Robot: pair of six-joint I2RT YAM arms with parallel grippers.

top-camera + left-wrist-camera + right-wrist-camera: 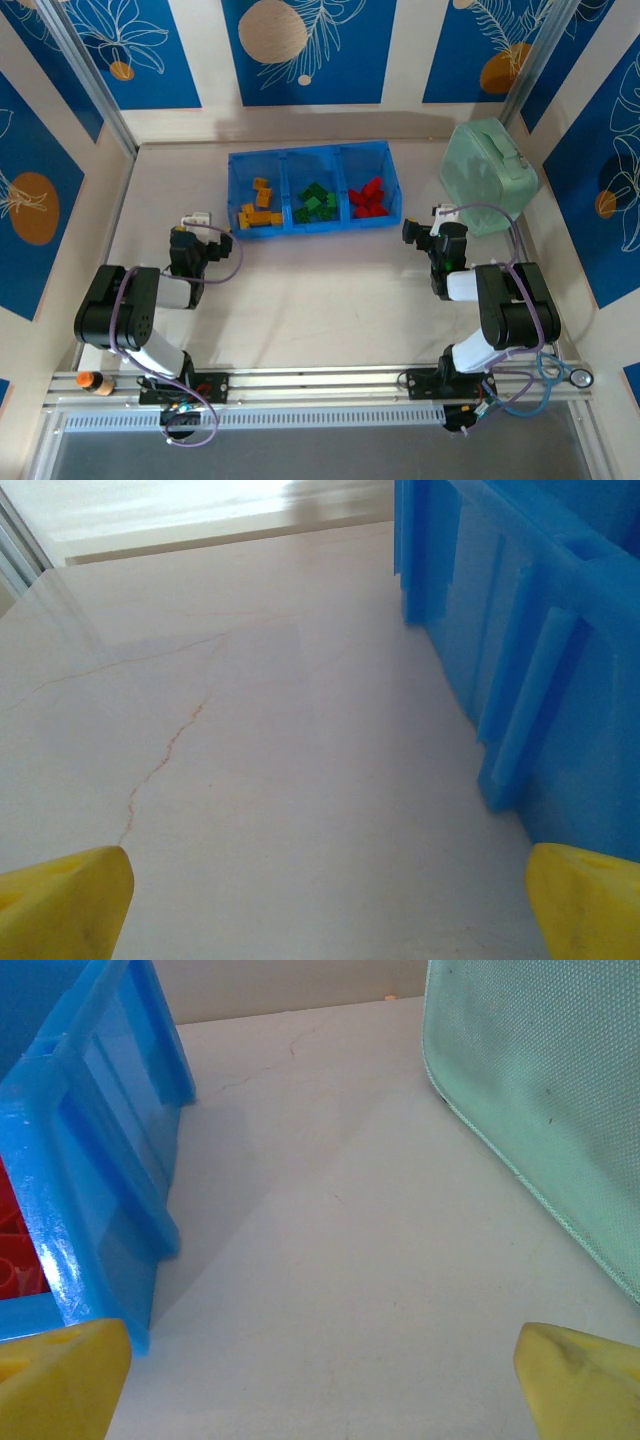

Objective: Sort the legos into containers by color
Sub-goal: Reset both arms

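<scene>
The blue tray (336,153) sits at the back middle of the table with three compartments. Yellow-orange legos (258,207) lie in the left one, green legos (316,202) in the middle one, red legos (370,198) in the right one. My left gripper (197,222) hangs low to the left of the tray, open and holding nothing; its yellow fingertips (62,900) frame bare table, with the tray wall (520,650) to their right. My right gripper (437,218) is open and empty between the tray (95,1150) and the mint case (540,1100).
A pale mint-green rounded case (488,176) stands at the back right, close to my right gripper. Patterned blue walls enclose the table on three sides. A metal rail (320,380) with the arm bases runs along the near edge.
</scene>
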